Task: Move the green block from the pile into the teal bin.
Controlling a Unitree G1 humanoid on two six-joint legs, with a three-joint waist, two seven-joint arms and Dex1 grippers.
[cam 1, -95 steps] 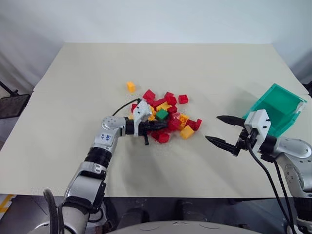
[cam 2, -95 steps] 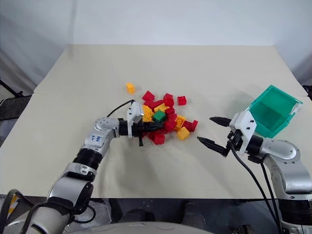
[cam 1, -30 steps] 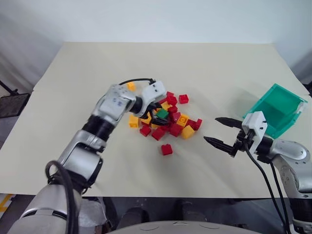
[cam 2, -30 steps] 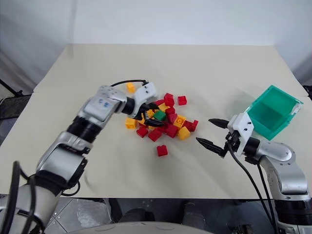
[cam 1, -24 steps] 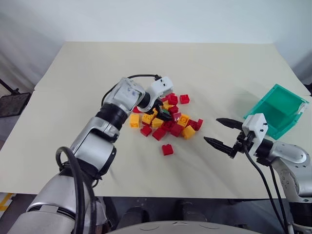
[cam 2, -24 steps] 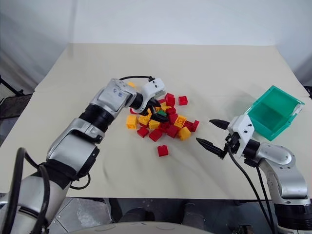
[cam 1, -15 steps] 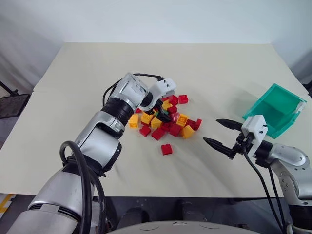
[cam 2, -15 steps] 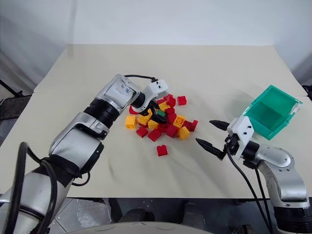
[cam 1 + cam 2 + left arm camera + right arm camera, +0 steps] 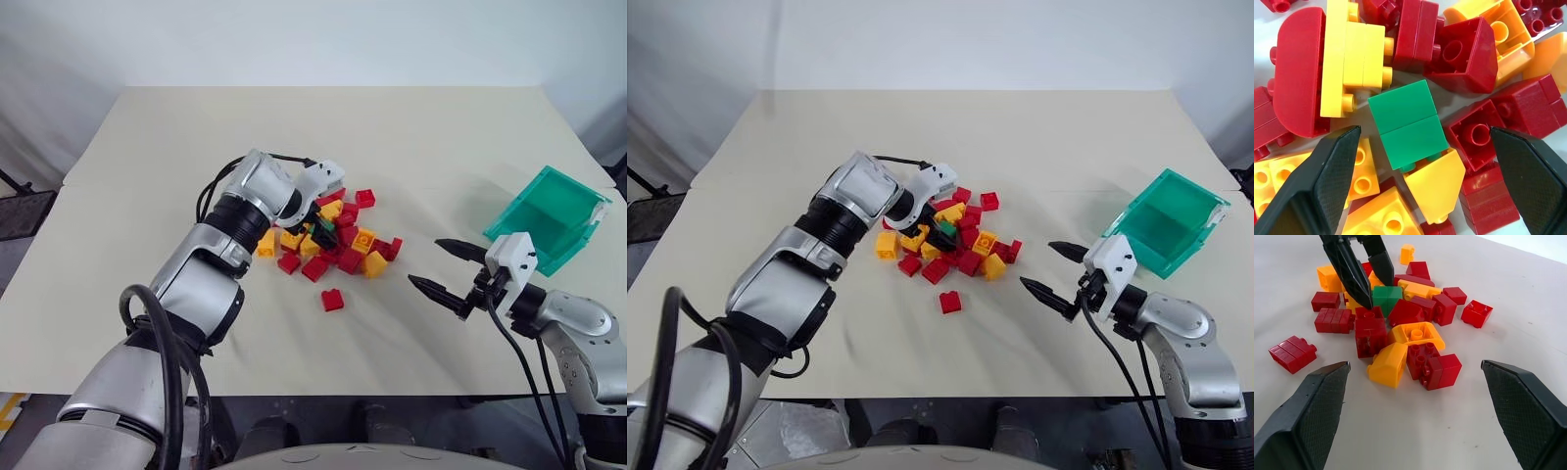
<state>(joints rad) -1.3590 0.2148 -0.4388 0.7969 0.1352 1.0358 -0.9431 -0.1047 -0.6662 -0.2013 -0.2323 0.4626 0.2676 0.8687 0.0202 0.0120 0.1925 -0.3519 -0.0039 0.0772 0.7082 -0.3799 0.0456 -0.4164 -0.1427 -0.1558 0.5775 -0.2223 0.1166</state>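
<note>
The green block [image 9: 1408, 124] is lying in the pile [image 9: 950, 240] of red and yellow bricks, near the middle of the counter [image 9: 176, 147]. It is resting tipped over, showing a smooth green side with a seam across it, its studs poking sideways against a yellow wedge piece. In the left wrist view its long axis is running roughly up the frame, leaning a little, between the two fingers.

The left hand [image 9: 320, 227] is hanging over the pile, wrist bent steeply so it is pointing down and toward the right. Its fingers [image 9: 1327, 176] are standing wide apart, one on each side of the green block, not pressing on it.

The right hand [image 9: 1054, 270] is hovering above bare counter, well apart from the pile, pointing level toward it with its fingers spread wide and nothing between them.

The teal bin [image 9: 1166, 223] is sitting tilted at the right edge of the counter, just behind the right hand.
</note>
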